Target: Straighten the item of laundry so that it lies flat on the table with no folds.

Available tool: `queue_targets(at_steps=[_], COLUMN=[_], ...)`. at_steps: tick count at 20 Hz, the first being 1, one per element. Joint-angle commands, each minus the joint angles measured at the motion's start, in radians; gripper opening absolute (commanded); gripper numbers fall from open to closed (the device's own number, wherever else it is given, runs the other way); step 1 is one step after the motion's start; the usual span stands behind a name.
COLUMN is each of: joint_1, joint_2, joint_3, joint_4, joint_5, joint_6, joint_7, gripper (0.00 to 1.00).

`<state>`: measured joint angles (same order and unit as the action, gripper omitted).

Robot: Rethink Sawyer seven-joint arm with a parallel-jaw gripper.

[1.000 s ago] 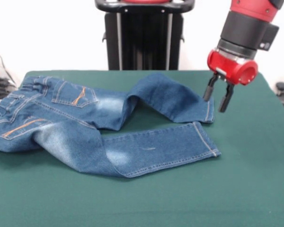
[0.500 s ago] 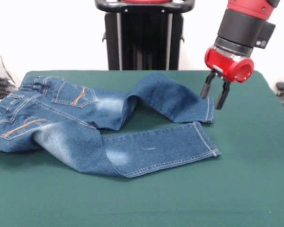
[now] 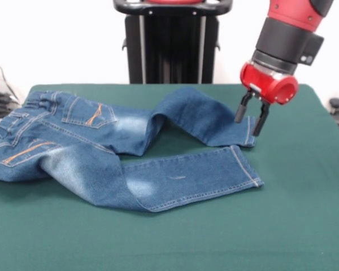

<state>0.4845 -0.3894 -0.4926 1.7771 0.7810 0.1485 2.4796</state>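
Front view shows the jeans [image 3: 101,152] spread over the left and middle part of the table [image 3: 294,226], with the waistband at the left edge of the picture. There we see the back pockets with orange stitching, and the cloth around them looks a little bunched. Going to the right, the two legs are not parallel: the far leg rises in a hump and then bends down toward its hem, and the near leg lies flatter, with its hem at the right. Between them a narrow gap of green table is visible.

At the right, the gripper [image 3: 248,120] hangs just above the hem of the far leg, its two fingers apart and holding nothing.

We judge the task is only partly done. The near leg is almost flat, but the hump in the far leg and the wrinkles near the waist are left to smooth.
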Motion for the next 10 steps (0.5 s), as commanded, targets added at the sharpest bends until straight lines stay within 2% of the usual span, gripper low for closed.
queue_targets(at_steps=[1,10], joint_1=[0.03,0.062], joint_2=[0.115,0.165], joint_3=[0.146,0.135], joint_4=[0.01,-0.014], joint_5=[0.076,0.116], joint_6=[-0.049,-0.041], joint_7=[0.286,0.292], gripper=[1.0,1.0])
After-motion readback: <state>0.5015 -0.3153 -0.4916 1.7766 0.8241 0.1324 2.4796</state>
